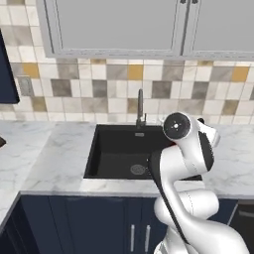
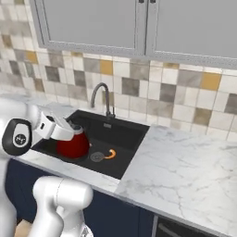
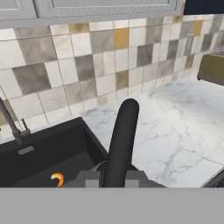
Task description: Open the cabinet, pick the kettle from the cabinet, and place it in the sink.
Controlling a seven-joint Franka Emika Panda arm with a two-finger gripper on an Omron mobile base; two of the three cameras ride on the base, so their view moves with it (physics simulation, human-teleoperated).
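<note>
The red kettle (image 2: 73,145) hangs in the left part of the black sink (image 2: 125,134), under my white hand. My gripper (image 2: 74,131) is shut on its dark arched handle (image 3: 122,135), which rises between my grey fingertips (image 3: 92,178) in the hand view. I cannot tell whether the kettle touches the basin floor. In the left base view my own arm hides the kettle, and the sink (image 1: 114,149) lies straight ahead. A strip of the navy cabinet (image 1: 6,69) shows at the far left, and a corner of the cabinet (image 3: 203,5) shows in the hand view.
A dark gooseneck faucet (image 2: 99,95) stands at the back of the basin. A small orange curved thing (image 2: 111,153) lies beside the drain (image 2: 96,156). White marble counter (image 2: 185,166) spreads to the right. Light grey wall cabinets (image 1: 119,25) hang overhead. An olive appliance (image 3: 212,68) sits on the counter.
</note>
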